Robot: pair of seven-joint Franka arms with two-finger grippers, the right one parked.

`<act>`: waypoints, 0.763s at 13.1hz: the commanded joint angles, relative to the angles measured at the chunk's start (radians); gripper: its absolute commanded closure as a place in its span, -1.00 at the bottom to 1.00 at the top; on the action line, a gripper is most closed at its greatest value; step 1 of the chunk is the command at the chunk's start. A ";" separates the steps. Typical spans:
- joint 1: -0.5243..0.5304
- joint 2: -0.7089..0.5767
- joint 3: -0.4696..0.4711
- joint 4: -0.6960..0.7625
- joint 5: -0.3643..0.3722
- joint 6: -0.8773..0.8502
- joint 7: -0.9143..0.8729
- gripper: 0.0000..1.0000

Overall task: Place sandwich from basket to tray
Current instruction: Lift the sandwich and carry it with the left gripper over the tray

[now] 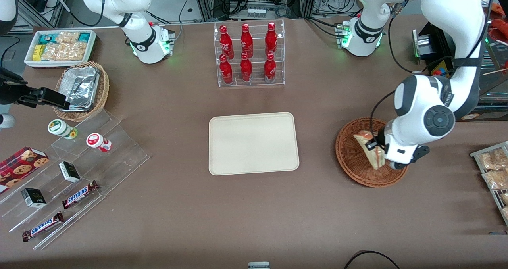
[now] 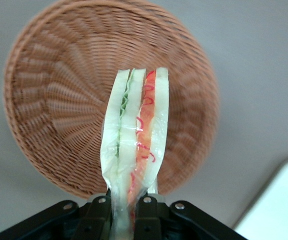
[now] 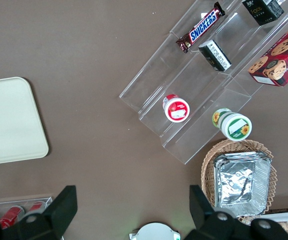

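Observation:
The sandwich (image 1: pixel 371 150), a clear-wrapped wedge of pale bread with red and green filling, is held in my left gripper (image 1: pixel 377 152) above the reddish-brown wicker basket (image 1: pixel 353 158). In the left wrist view the gripper (image 2: pixel 126 210) is shut on the sandwich (image 2: pixel 136 135), which hangs clear of the basket (image 2: pixel 59 115) below it. The cream-beige tray (image 1: pixel 253 143) lies flat at the table's middle, beside the basket toward the parked arm's end. A corner of the tray (image 2: pixel 278 205) shows in the left wrist view, and part of it (image 3: pixel 9 120) in the right wrist view.
A clear rack of red bottles (image 1: pixel 249 54) stands farther from the front camera than the tray. A tan basket with foil trays (image 1: pixel 81 89), a white snack bin (image 1: pixel 61 47) and a clear stepped stand with snacks (image 1: pixel 71 181) lie toward the parked arm's end. Snack packets (image 1: pixel 494 170) lie at the working arm's end.

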 commanded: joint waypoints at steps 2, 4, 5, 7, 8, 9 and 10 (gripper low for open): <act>-0.122 0.042 0.005 0.063 0.004 -0.020 0.033 1.00; -0.178 0.097 -0.021 0.124 -0.009 -0.024 0.082 1.00; -0.209 0.137 -0.041 0.158 -0.010 -0.026 0.074 1.00; -0.284 0.203 -0.050 0.219 -0.010 -0.020 0.030 1.00; -0.322 0.243 -0.050 0.268 -0.007 -0.018 -0.030 1.00; -0.355 0.283 -0.050 0.313 -0.004 -0.018 -0.071 1.00; -0.391 0.317 -0.050 0.350 -0.003 -0.018 -0.097 1.00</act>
